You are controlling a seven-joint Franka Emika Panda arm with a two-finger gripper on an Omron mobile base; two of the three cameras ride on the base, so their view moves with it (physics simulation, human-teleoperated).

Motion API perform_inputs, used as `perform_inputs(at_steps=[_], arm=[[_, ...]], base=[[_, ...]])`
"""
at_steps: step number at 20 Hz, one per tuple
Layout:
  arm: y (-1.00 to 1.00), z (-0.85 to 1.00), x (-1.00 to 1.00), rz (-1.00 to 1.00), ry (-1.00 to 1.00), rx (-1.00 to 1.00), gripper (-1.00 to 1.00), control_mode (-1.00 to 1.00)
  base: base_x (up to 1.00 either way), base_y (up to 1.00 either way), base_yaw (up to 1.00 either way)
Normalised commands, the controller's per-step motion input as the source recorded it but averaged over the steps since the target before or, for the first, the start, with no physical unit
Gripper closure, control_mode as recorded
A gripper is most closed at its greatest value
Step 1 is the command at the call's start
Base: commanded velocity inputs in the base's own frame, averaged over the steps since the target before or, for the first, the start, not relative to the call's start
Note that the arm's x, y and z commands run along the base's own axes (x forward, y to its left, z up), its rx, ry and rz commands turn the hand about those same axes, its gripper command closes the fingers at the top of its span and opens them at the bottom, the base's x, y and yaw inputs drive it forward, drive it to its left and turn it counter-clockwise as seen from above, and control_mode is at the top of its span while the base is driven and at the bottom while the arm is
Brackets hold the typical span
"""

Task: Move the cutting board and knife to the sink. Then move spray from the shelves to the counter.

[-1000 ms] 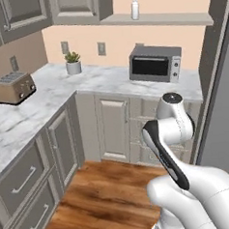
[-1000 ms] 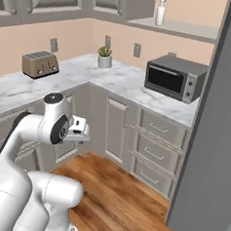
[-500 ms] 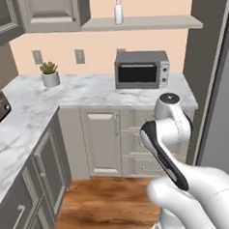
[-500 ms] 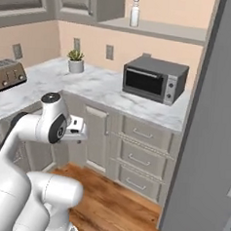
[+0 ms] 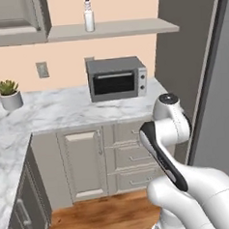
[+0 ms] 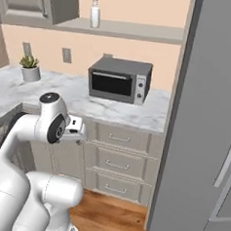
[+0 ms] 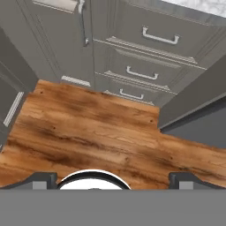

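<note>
One folded arm, claw (image 7: pixel 113 178) apparently floorward

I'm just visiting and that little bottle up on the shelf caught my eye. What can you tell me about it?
The spray is a small, pale, white bottle with a narrow trigger nozzle on top; the nozzle's colours are too small to make out. It stands upright on the long grey shelf, near its left end, above the microwave and slightly to its left. Only the shelf touches it; nothing stands beside it.

peach wall (image 5: pixel 114 10), wood floor (image 7: pixel 88 132) (perhaps laminate), grey cabinets (image 6: pixel 119 157).
</note>
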Motion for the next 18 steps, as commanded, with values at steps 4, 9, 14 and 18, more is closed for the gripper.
perform_inputs(at_steps=[4,9,14,18], arm=[[0.0,0.0,0.0,0.0,0.0,0.0,-1.0,1.0],[0.0,0.0,0.0,0.0,0.0,0.0,-1.0,1.0],[0.0,0.0,0.0,0.0,0.0,0.0,-1.0,1.0],[0.0,0.0,0.0,0.0,0.0,0.0,-1.0,1.0]], base=[[0.63,0.38,-0.46],[0.6,0.44,-0.12],[0.66,0.31,-0.01],[0.65,0.27,0.0]])
